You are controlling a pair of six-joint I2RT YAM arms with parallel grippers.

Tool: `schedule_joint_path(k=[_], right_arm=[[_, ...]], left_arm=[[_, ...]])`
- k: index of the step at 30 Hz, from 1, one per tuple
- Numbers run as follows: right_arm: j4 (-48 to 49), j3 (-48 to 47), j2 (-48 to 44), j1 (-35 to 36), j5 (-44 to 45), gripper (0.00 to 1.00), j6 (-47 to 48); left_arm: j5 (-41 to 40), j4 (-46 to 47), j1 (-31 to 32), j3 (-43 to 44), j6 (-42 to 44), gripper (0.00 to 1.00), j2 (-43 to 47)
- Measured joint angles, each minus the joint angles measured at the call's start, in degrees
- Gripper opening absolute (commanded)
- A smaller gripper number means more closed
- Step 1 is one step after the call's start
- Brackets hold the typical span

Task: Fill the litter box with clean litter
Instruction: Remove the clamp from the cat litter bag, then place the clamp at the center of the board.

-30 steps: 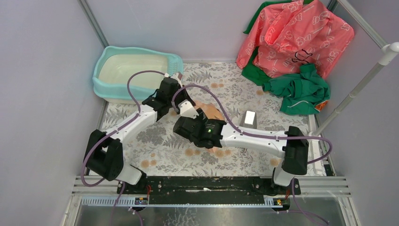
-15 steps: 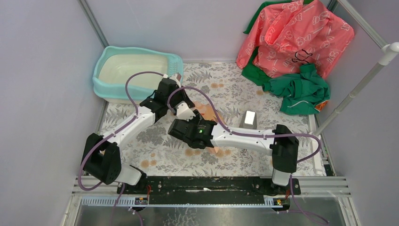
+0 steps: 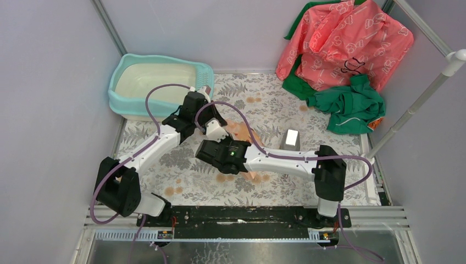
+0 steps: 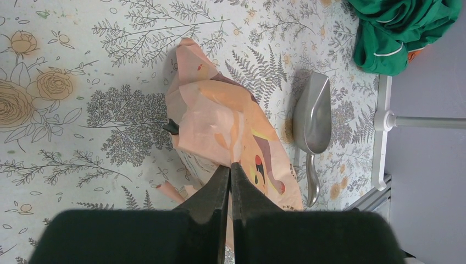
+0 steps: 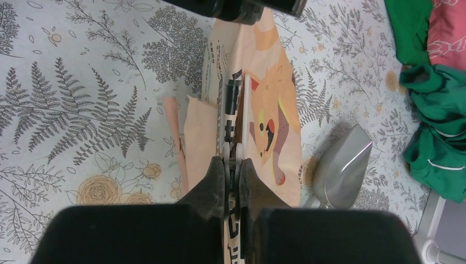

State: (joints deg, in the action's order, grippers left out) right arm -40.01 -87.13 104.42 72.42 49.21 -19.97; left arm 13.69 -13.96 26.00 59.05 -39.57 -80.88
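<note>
The left gripper is pressed together on a raised fold of the pink-orange bag. The right gripper is closed on a thin edge of the same bag, with the sheet caught between its fingers. Just ahead of both sets of fingers the bag is seen lying crumpled on the floral cover. A grey scoop lies just beside the bag, to the right of each gripper, and is not held.

Farther out, beyond the left gripper and off to its left, the litter box is set against the back wall, well apart from the bag. Its cream pan is bare, and no clean litter is to be seen anywhere — it is presumably inside the bag.

The step in hand is judged to be the opening of the bag. For the next move, the two grips would have to be drawn apart steadily — enough to part the mouth, not so sharply that granules are thrown onto the cover.
</note>
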Motion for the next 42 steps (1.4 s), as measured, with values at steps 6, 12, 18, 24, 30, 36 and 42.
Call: schedule_joint_path(k=[6, 12, 18, 24, 30, 36, 42], right_arm=[[0.68, 1.99, -3.13, 0.00, -0.26, 0.00, 0.15], [2.36, 4.52, -14.21, -0.17, -3.04, 0.00, 1.42], [6.47, 6.25, -25.75, -8.96, -7.65, 0.00, 3.74], [12.50, 8.26, -23.50, -28.61, -19.08, 0.00, 6.38], [19.39, 7.41, -9.49, -37.40, -31.12, 0.00, 7.65], [22.77, -0.55, 7.23, -44.70, -40.28, 0.40, 7.26], [22.77, -6.58, 14.47, -47.39, -43.25, 0.76, 7.23]], left_arm=[[-0.13, 0.24, 0.00, -0.17, 0.00, 0.07, 0.04], [-0.87, 0.61, 0.00, -0.57, 0.04, 0.07, 0.04], [-1.22, 0.46, -0.13, -1.03, 0.04, 0.07, 0.04], [-1.53, 0.44, -0.17, -1.07, 0.09, 0.10, 0.02], [-2.14, 0.66, -0.31, -1.97, 0.74, 0.20, -0.04], [-2.19, 0.72, -1.27, -3.19, 1.57, 0.34, -0.04], [-2.08, 0.76, -1.86, -3.56, 2.14, 0.47, -0.02]])
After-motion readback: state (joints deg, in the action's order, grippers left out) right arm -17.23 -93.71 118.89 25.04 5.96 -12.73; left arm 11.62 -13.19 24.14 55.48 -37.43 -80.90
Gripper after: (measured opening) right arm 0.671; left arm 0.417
